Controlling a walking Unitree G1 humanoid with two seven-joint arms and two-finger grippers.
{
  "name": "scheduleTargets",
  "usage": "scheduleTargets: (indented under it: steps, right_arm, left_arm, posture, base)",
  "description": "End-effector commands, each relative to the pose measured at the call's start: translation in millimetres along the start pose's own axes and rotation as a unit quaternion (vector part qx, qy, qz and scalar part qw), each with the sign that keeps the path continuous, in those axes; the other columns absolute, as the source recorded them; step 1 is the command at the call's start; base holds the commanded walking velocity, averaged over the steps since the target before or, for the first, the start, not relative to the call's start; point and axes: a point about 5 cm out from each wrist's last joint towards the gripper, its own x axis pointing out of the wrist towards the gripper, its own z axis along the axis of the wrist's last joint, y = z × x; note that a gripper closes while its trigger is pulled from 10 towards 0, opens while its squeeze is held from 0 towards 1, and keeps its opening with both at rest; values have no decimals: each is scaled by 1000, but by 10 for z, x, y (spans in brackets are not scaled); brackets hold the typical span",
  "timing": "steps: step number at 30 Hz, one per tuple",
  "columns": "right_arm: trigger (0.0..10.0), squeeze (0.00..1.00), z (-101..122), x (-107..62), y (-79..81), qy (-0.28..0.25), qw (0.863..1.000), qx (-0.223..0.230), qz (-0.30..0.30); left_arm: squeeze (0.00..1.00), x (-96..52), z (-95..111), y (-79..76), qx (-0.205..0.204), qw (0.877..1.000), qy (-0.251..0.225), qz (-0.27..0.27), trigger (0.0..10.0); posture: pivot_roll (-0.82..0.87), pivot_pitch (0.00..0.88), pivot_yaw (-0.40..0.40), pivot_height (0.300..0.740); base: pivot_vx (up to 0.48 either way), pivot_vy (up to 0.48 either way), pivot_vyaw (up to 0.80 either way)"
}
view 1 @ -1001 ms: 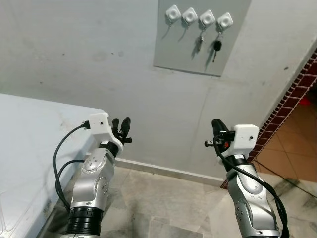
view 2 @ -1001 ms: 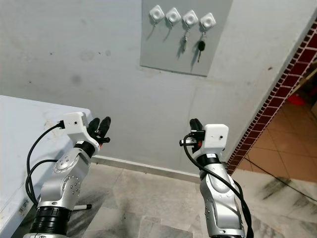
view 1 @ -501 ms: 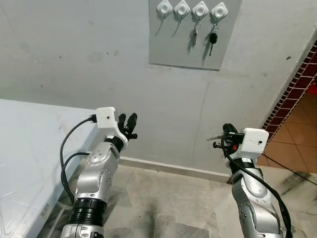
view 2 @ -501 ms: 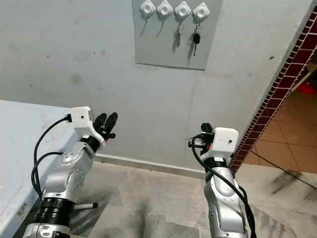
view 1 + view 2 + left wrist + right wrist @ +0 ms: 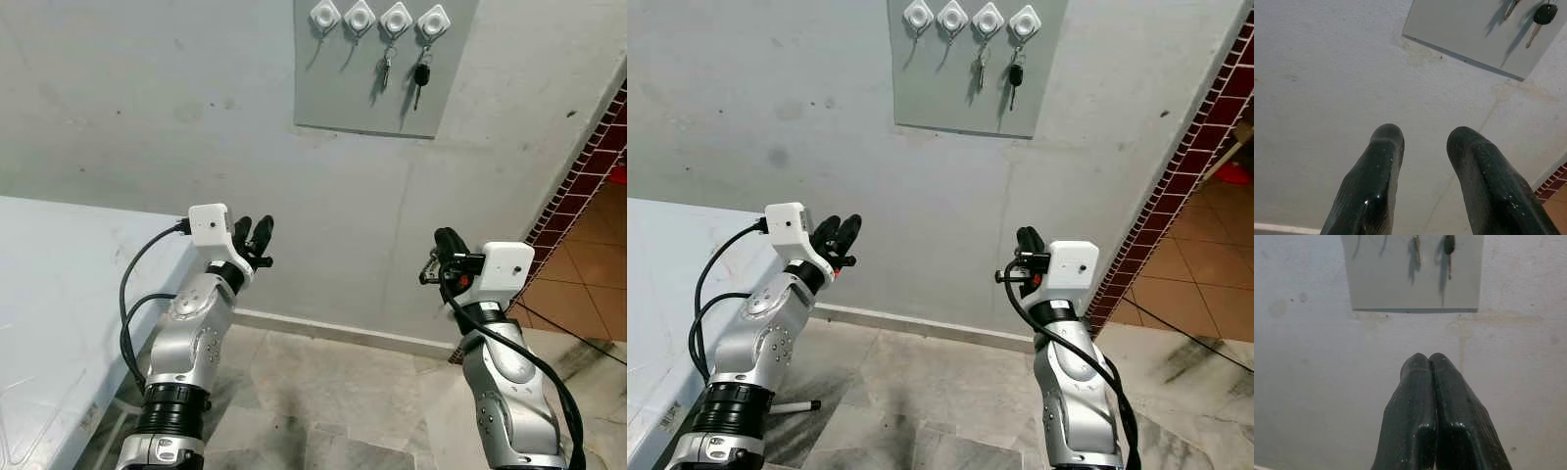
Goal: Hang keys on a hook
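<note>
keys (image 5: pixel 419 78) hang lengthwise down | left fingers (image 5: pixel 1376 176) spread | right fingers (image 5: pixel 1415 401) pressed together

You had no readable txt, labels, brands, nos. or signs anywhere in these views. The grey wall panel (image 5: pixel 384 69) was plain, the four white hooks (image 5: pixel 377 18) carried no marks you could read, and the two hung keys (image 5: pixel 404 74) were too small to show any lettering. The white wrist camera housings (image 5: pixel 506 267) were blank too.
</note>
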Motion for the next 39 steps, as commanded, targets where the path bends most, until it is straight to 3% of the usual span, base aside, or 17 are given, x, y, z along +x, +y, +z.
scheduleTargets:
  steps: [1,39]
  right_arm:
    - [10000,0,82,30,40,-17,1000,3,12]
    - [10000,0,81,70,78,-14,999,0,43]
  left_arm:
    - [0,4,59,-2,2,1000,-9,-3,10000]
    - [0,-51,36,25,-17,1000,-17,11,10000]
  posture:
    - [97,0,-1,736]
    - [126,0,-42,736]
  base:
    - [292,0,0]
    - [281,0,0]
